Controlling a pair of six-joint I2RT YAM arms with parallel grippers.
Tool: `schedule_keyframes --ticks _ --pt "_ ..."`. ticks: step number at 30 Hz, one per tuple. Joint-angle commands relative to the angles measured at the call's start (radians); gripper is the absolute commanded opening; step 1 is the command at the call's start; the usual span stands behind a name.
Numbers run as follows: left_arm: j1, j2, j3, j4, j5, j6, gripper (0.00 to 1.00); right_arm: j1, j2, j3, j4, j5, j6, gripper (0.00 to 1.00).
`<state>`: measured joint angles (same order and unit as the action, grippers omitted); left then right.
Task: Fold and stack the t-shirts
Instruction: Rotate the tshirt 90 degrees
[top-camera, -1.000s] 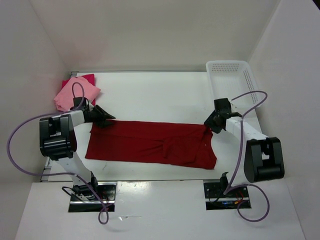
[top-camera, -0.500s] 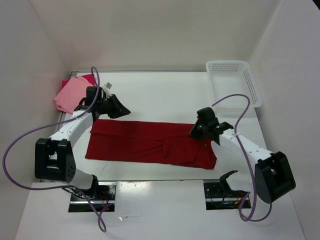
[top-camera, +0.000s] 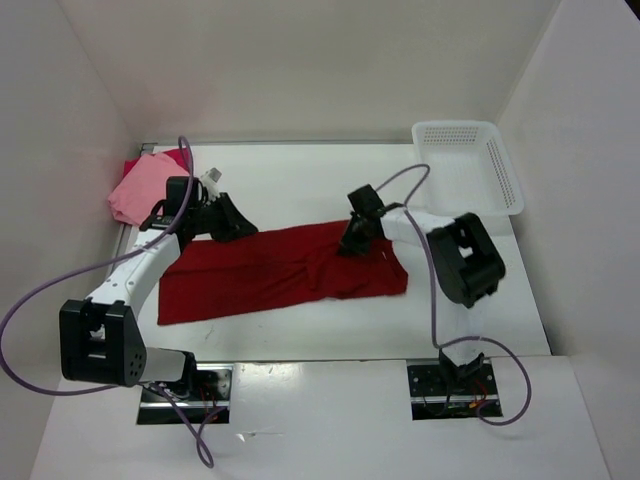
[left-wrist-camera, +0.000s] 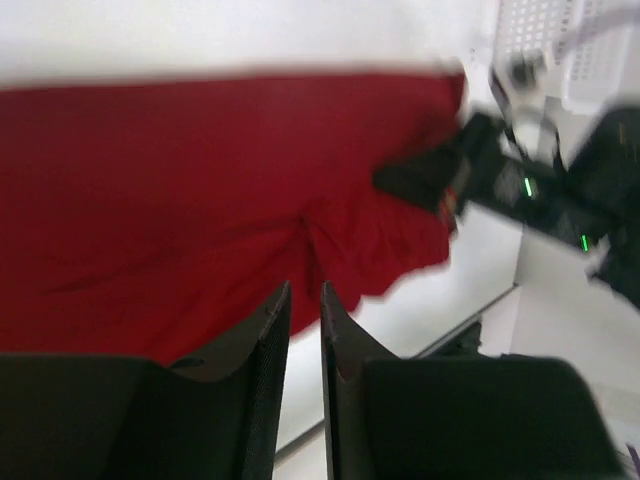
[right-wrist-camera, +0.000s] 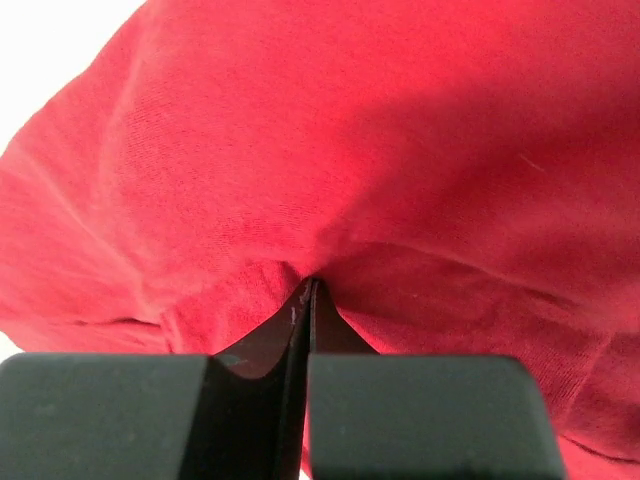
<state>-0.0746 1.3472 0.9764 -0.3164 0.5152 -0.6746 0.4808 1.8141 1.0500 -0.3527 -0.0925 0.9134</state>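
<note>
Right pincer first: its fingers are pressed together with a ridge of the dark red t-shirt nipped between the tips, and the cloth bunches and drapes away from the bite. That looks like a grip inside the shirt, in from the far edge and the right end, probably taken so that end can be carried over the rest of the garment for a fold.

The left pincer hovers above the shirt, in from the opposite far corner. From its own blurred wrist view the fingers stand close with only a thin slit between them, and no cloth is caught there.

The shirt lies flat on the white surface, beneath the two pincers and spreading toward the arm bases, with creases running in from the right pincer's hold.

Around them, the light pink t-shirt rests folded on the magenta t-shirt, just outward of and beyond the left pincer, likely the stack this one joins. The white basket stands well apart, outward of the right pincer.

Nothing blocks the cloth itself. The thing to watch is the right arm's own elbow and purple cable, crowded close behind its pincer.
</note>
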Motion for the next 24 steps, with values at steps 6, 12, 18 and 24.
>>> schedule_keyframes --ticks 6,12,18,24 --pt "0.001 -0.121 0.042 -0.038 0.051 -0.012 0.28 -0.017 0.710 1.146 -0.210 -0.012 -0.205 0.00" --pt "0.021 -0.209 0.019 -0.131 0.003 -0.014 0.35 -0.008 0.748 1.675 -0.367 -0.066 -0.237 0.15" --pt "0.061 -0.218 -0.011 -0.144 -0.007 0.004 0.43 0.035 0.163 0.851 -0.061 -0.100 -0.271 0.50" --pt "0.099 -0.197 -0.045 -0.145 0.005 0.040 0.44 0.101 -0.045 0.339 0.121 -0.153 -0.186 0.00"
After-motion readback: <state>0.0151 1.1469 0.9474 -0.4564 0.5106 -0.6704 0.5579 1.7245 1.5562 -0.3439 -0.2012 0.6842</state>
